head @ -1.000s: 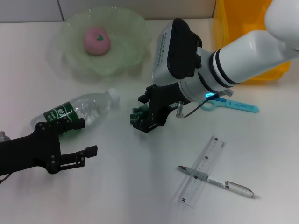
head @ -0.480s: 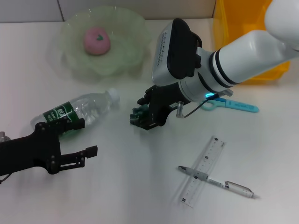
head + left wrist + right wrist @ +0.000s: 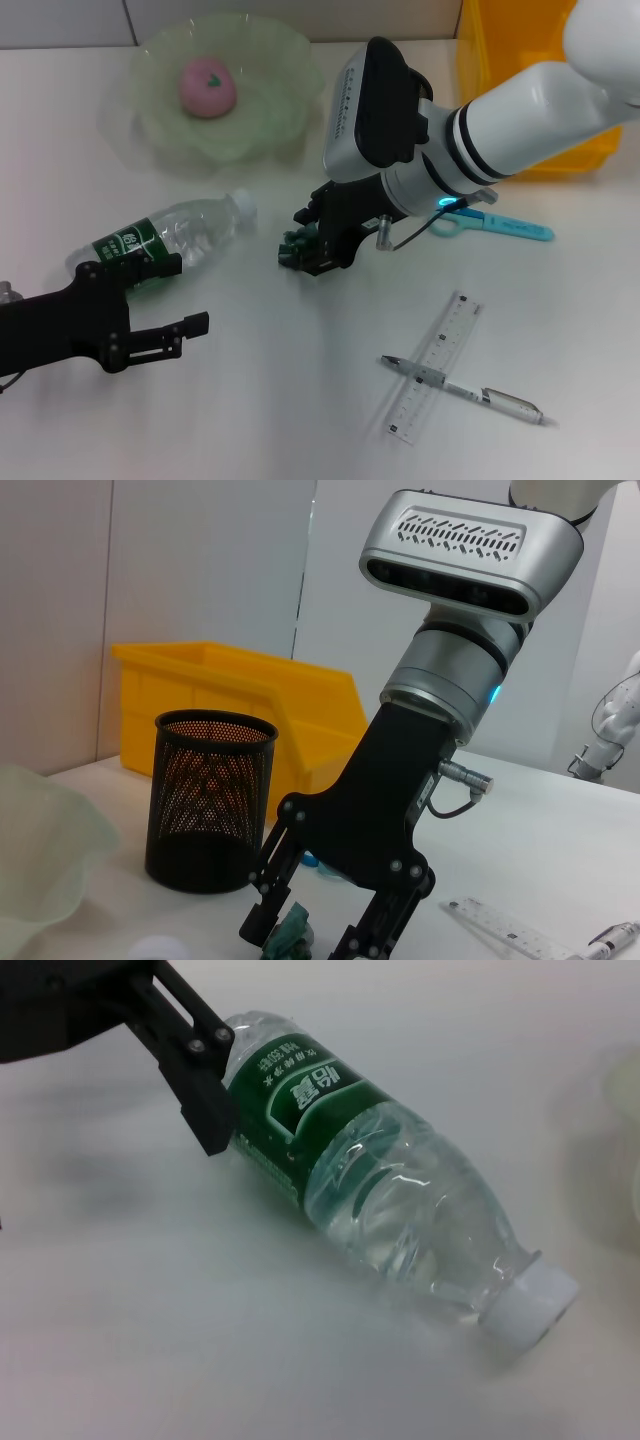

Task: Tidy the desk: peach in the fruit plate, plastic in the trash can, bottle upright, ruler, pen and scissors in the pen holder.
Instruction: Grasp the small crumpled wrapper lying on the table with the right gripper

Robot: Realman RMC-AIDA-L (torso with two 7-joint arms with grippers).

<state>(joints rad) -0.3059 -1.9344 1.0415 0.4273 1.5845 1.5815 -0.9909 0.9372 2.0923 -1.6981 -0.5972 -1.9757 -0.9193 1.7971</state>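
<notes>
Head view showed one bottle lying flat, one peach; right gripper was closing on crumpled green plastic, left gripper spread.

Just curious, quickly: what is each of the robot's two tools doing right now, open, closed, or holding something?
Left tool: open, beside the lying bottle.
Right tool: closing on the green plastic.

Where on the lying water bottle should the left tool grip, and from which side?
Across the labelled body of the water bottle, probably from above: it lies on its side, cap toward the fruit plate. The open left tool already sits at that end.
</notes>
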